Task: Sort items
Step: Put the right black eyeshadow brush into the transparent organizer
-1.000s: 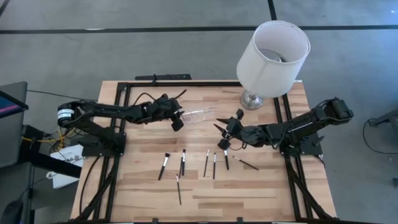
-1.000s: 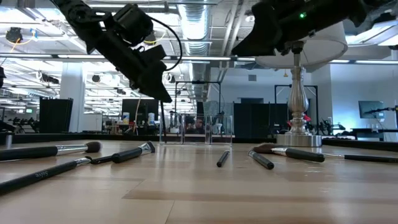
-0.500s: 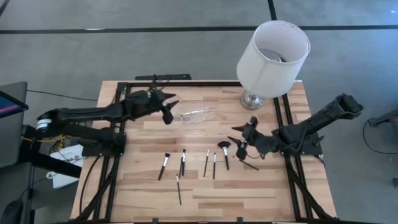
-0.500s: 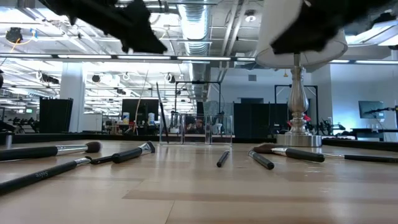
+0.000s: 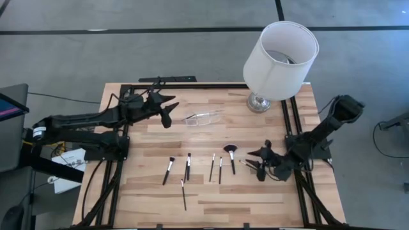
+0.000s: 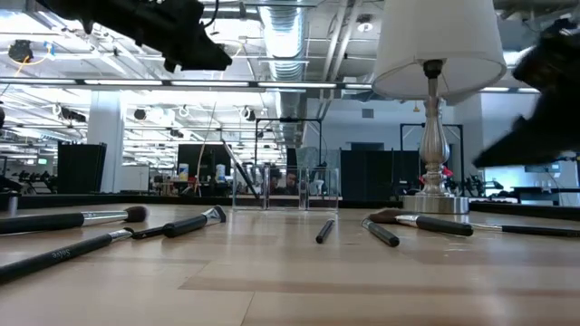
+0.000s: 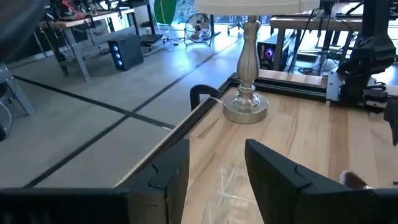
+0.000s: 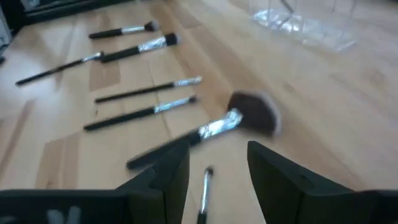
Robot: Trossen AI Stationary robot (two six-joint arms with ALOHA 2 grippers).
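With both arms drawn back from the middle, nothing carried away: right pincer (image 5: 260, 162) now low at the right end of the brush row, fingers (image 8: 168, 177) spread and empty above the thin brush (image 8: 252, 112); left pincer (image 5: 167, 110) pulled to the far left, likewise parted and empty. Makeup brushes (image 5: 188, 166) lying loose mid-tabletop (image 5: 153, 211), clear container (image 5: 203, 117) beyond. Sorting likely barely begun.

A white-shaded lamp (image 5: 279, 56) stands near a clear container (image 5: 203, 117).
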